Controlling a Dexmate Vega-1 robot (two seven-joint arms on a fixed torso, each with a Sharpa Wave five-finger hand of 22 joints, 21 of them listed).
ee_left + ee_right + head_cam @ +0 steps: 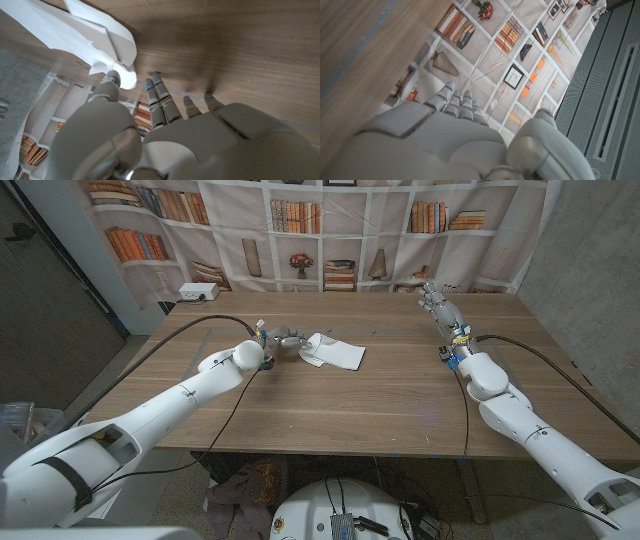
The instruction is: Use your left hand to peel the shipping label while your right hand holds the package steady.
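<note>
The white package (338, 353), a soft crumpled mailer, lies on the wooden table (360, 395) a little left of the middle. I cannot make out a label on it. My left hand (281, 338) is at its left end, fingers stretched toward it. In the left wrist view the thumb tip (113, 78) touches the package's (100, 35) rounded corner while the other fingers (159, 97) reach past it over bare wood, holding nothing. My right hand (437, 302) stands far off at the table's back right, its fingers (459, 102) straight and close together, with nothing in them.
A printed bookshelf backdrop (330, 230) hangs behind the table's far edge. A white power box (197, 292) sits at the back left corner. Black cables (200, 325) run over the table along both arms.
</note>
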